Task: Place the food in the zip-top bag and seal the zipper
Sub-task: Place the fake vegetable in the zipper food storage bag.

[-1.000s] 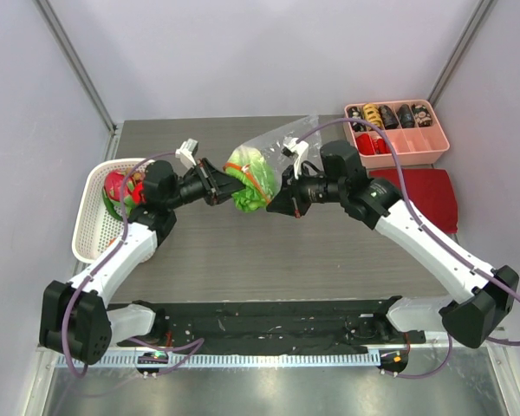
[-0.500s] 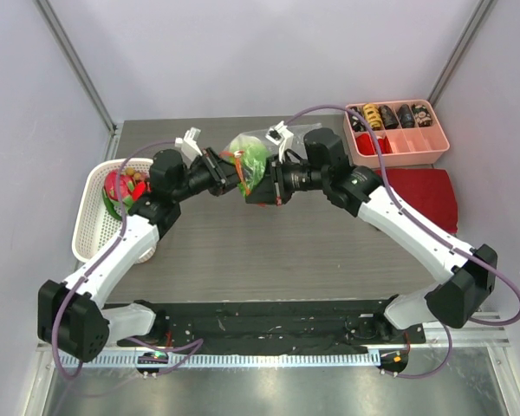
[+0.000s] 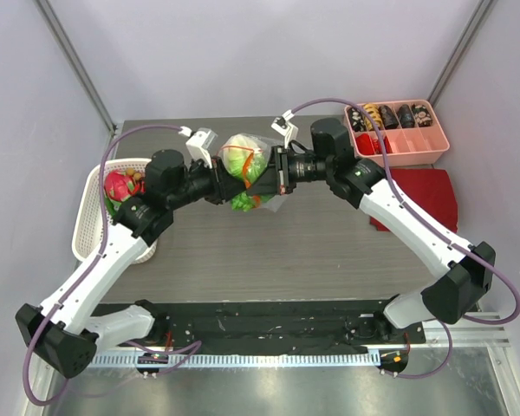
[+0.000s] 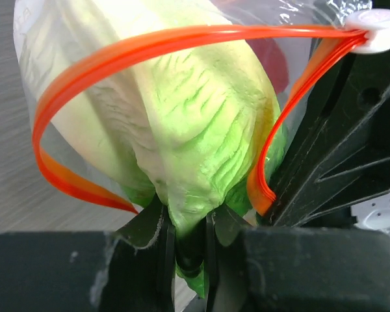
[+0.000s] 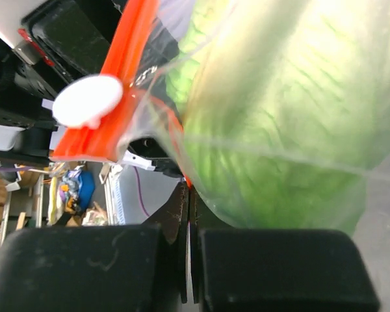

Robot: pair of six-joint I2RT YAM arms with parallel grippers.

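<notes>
- Clamping the lettuce head (image 4: 201, 130) by its leafy end, your left gripper (image 4: 187, 252) holds it mid-air over the table (image 3: 243, 251).
- Your right gripper (image 5: 188, 205) pinches the zip-top bag (image 3: 253, 154) wall.
- The zipper (image 4: 149, 45) loops, unsealed, around the lettuce head.

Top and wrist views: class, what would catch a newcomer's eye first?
The bright green lettuce, held over the table in a clear bag between the left pincer and the right pincer. In the left wrist view, the bag's orange-red strip loops open around the lettuce, a white slider at its end.
</notes>
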